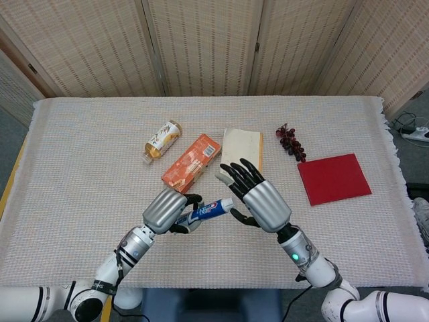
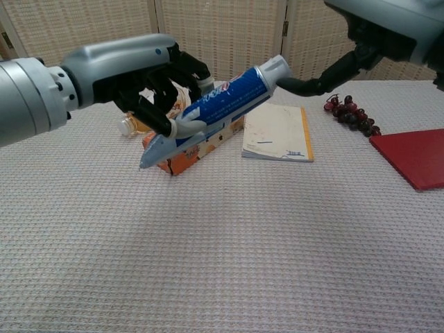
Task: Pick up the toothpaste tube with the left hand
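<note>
My left hand (image 1: 164, 209) (image 2: 139, 73) holds the blue and white toothpaste tube (image 1: 206, 210) (image 2: 215, 104) in the air above the table, fingers wrapped round its lower half. The tube tilts up to the right, white cap (image 2: 272, 68) uppermost. My right hand (image 1: 260, 201) hovers just right of the tube with fingers spread, holding nothing. In the chest view one of its fingers (image 2: 309, 84) reaches to the cap; touching or just short, I cannot tell.
An orange box (image 1: 192, 161) (image 2: 198, 144), a small drink bottle (image 1: 162, 139), a notepad (image 1: 241, 151) (image 2: 276, 132), a bunch of dark grapes (image 1: 291, 143) (image 2: 352, 116) and a red square sheet (image 1: 334, 178) (image 2: 413, 157) lie on the woven tablecloth (image 1: 80, 174).
</note>
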Action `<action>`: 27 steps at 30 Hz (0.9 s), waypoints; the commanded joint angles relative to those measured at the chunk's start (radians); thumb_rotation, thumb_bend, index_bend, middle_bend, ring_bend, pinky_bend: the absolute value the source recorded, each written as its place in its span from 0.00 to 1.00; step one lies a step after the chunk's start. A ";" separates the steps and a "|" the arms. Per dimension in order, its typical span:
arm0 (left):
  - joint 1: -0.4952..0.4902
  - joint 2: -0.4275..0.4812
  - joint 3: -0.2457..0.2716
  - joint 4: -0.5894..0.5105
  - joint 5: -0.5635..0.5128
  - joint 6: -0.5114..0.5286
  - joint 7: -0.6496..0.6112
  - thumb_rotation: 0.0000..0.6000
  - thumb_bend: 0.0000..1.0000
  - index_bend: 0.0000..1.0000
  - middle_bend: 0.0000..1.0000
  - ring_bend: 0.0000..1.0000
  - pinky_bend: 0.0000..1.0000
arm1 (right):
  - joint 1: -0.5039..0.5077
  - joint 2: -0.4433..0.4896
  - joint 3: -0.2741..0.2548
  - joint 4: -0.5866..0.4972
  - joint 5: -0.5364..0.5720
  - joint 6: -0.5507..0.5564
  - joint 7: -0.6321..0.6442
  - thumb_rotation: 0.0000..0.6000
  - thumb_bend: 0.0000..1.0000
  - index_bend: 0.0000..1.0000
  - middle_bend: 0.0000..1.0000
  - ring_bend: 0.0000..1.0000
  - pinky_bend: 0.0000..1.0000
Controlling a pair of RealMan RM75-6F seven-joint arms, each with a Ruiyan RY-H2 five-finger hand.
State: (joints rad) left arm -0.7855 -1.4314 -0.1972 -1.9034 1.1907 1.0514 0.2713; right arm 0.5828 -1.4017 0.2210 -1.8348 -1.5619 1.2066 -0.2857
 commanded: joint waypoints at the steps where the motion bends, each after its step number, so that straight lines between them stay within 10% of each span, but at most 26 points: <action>1: 0.002 0.001 0.004 0.004 0.012 0.002 -0.004 1.00 0.75 0.82 0.82 0.79 0.67 | 0.003 0.004 0.002 0.002 0.006 0.001 -0.001 1.00 0.37 0.10 0.09 0.08 0.02; 27: 0.009 -0.020 0.043 0.040 0.081 0.021 0.065 1.00 0.75 0.84 0.83 0.80 0.65 | 0.016 0.016 -0.004 0.000 0.012 0.028 -0.015 1.00 0.37 0.10 0.10 0.08 0.02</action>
State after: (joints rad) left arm -0.7759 -1.4478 -0.1567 -1.8679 1.2710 1.0702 0.3284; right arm 0.5981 -1.3860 0.2169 -1.8342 -1.5497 1.2345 -0.3011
